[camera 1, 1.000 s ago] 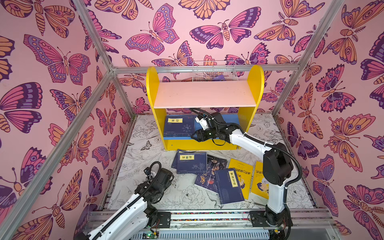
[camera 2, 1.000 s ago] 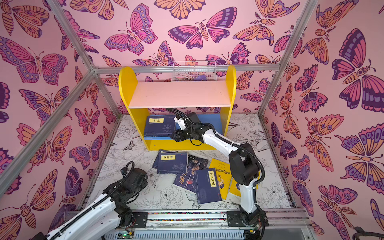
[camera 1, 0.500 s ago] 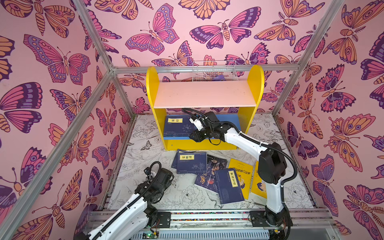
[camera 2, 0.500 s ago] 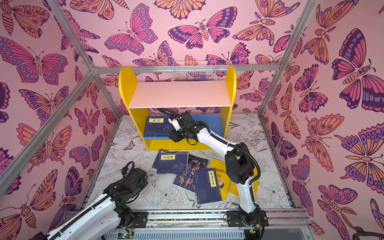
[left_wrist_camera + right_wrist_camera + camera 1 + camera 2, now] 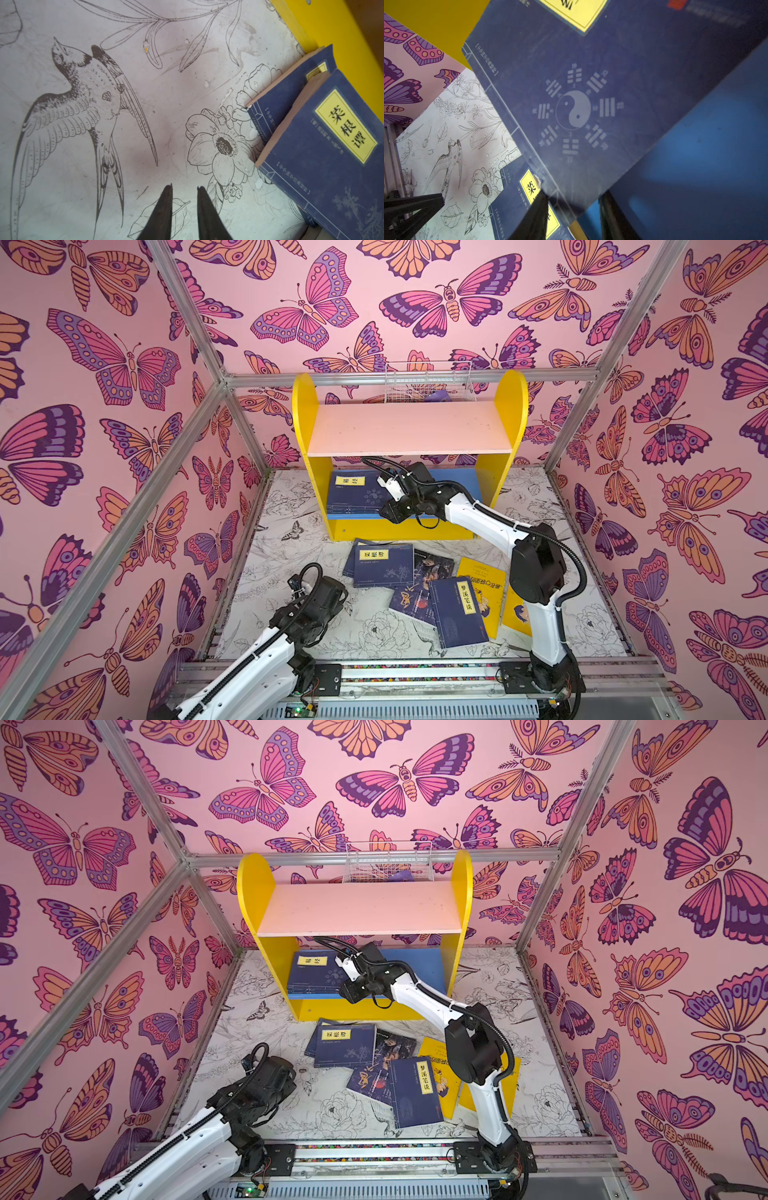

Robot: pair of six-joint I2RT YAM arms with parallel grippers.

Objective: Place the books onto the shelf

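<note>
The shelf (image 5: 409,429) stands at the back of the flowered mat (image 5: 374,635). The right arm (image 5: 486,514) reaches onto the shelf's lower blue board (image 5: 457,483), where a short stack of navy books (image 5: 357,493) lies flat at the left end. In front of the shelf, loose books (image 5: 419,585) sprawl overlapping on the mat. The right gripper (image 5: 572,199) has a finger on either side of the top book (image 5: 591,93) at its front corner; I cannot tell whether they pinch it. The left gripper (image 5: 184,187) hangs over bare mat well in front of the shelf, its fingers slightly apart and empty.
</note>
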